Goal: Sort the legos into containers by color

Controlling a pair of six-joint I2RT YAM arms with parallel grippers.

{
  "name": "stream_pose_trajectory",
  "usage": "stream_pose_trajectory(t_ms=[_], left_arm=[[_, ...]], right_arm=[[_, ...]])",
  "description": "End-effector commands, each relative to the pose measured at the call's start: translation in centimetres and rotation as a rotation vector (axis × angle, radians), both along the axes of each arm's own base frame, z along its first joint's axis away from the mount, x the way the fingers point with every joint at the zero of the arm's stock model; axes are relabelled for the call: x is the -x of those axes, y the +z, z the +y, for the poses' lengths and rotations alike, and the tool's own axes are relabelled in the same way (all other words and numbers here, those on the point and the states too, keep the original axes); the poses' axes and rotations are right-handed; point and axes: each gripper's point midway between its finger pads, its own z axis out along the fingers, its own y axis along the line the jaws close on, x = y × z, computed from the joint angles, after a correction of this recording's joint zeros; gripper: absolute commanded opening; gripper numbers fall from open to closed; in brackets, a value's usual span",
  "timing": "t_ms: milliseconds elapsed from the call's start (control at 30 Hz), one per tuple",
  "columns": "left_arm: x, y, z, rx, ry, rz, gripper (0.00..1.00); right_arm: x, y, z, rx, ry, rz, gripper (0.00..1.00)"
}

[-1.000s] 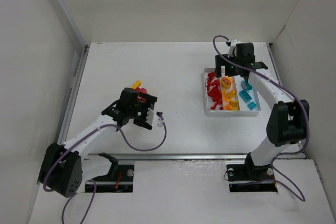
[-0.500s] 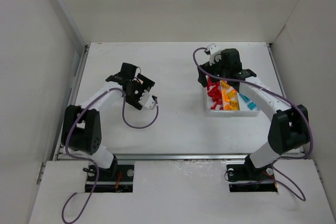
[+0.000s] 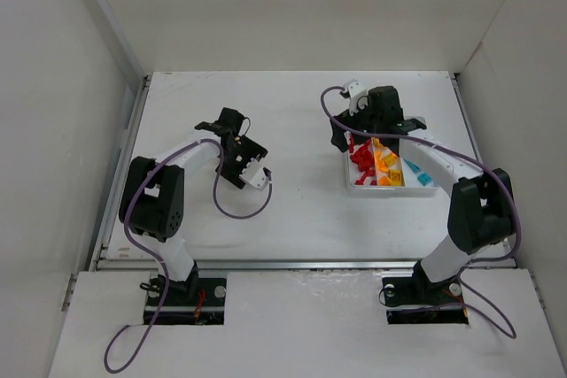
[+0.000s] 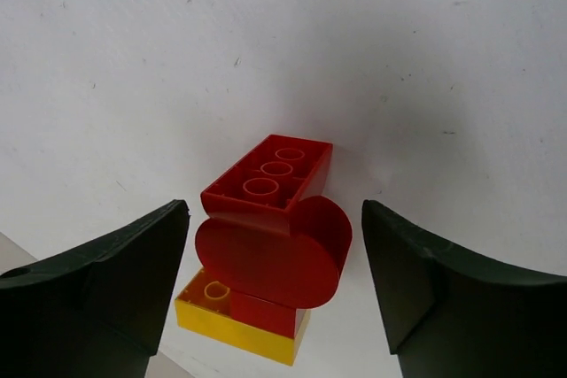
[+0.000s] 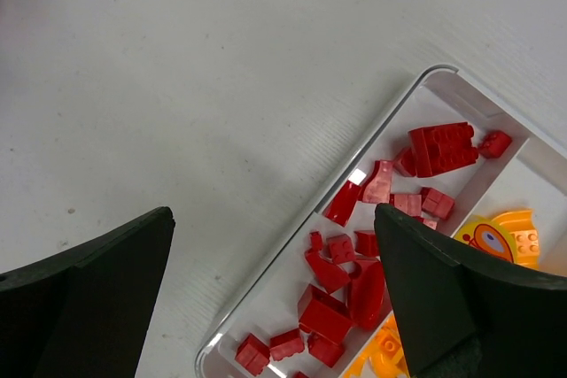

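Observation:
A small joined cluster of legos lies on the table: a red brick (image 4: 270,174), a red round piece (image 4: 270,258) and a yellow brick (image 4: 235,325). My left gripper (image 4: 275,212) is open, with one finger on each side of the cluster and not touching it. In the top view the left gripper (image 3: 227,127) hides the cluster. The white three-compartment tray (image 3: 390,189) holds red legos (image 3: 361,158), orange legos (image 3: 386,164) and cyan legos (image 3: 418,173). My right gripper (image 3: 345,135) is open and empty above the tray's far left rim (image 5: 354,165), over red legos (image 5: 354,272).
White walls close in the table on the left, back and right. A purple cable (image 3: 235,210) hangs from the left wrist over the table. An orange piece with an eye print (image 5: 496,238) lies in the middle compartment.
My left gripper has swung toward the far side and now sits over the red and yellow cluster. My right gripper has moved left, from above the tray's back to its left rim.

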Motion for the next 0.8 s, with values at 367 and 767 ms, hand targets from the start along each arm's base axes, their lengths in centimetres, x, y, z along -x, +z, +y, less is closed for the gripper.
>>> stream_pose_trajectory(t_ms=[367, 767], left_arm=[[0.7, 1.9, -0.6, 0.037, -0.063, -0.005, 0.11], [1.6, 4.8, -2.6, 0.225, 0.020, 0.017, 0.00]], right_arm=[[0.6, 7.4, 1.3, -0.083, 0.078, -0.206, 1.00], [3.2, 12.9, -0.3, -0.074, 0.086, -0.395, 1.00]])
